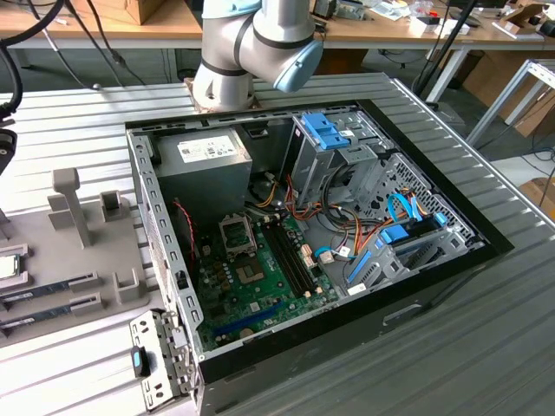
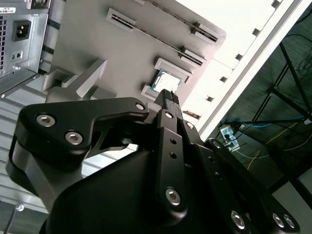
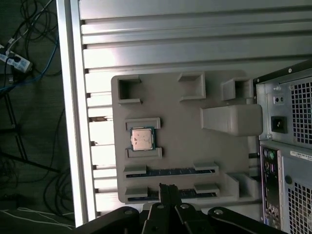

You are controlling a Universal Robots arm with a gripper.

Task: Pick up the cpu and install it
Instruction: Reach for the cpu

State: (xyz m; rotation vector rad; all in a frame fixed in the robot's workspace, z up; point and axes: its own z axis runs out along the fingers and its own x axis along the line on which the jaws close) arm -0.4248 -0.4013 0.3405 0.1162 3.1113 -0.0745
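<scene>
First wrist view looks down on a grey tray [image 3: 185,131] lying on the slatted worktop [image 3: 161,48]. The cpu [image 3: 142,139] lies flat in its pocket on the tray, silvery top up, between two raised lips. Any print on its lid is too small to make out. Two memory sticks [image 3: 170,171] lie in slots just beside it. The gripper [image 3: 168,186] hangs over the stick rows, apart from the cpu, with its jaws pressed together and nothing between them. Its body is cut off by the frame, and it is clear of the tray, but its height above it cannot be told. A case [image 3: 287,161] stands beside the tray, rear side showing, with a power inlet [image 3: 279,124]; the white print there is unreadable.

In the second wrist view the gripper [image 2: 168,93] hides the near edge of the cpu [image 2: 165,80].

In the exterior view the cpu [image 1: 6,265] sits at the exterior view's left edge, partly cut off, well apart from the open case [image 1: 156,225]. The power supply [image 1: 204,178] carries a white label [image 1: 208,149] whose text is too small to read. On the green board [image 1: 260,286] the socket [image 1: 238,232] is dark, and whether its cover is up cannot be told. The arm [image 1: 251,43] is cut off by the frame.
</scene>
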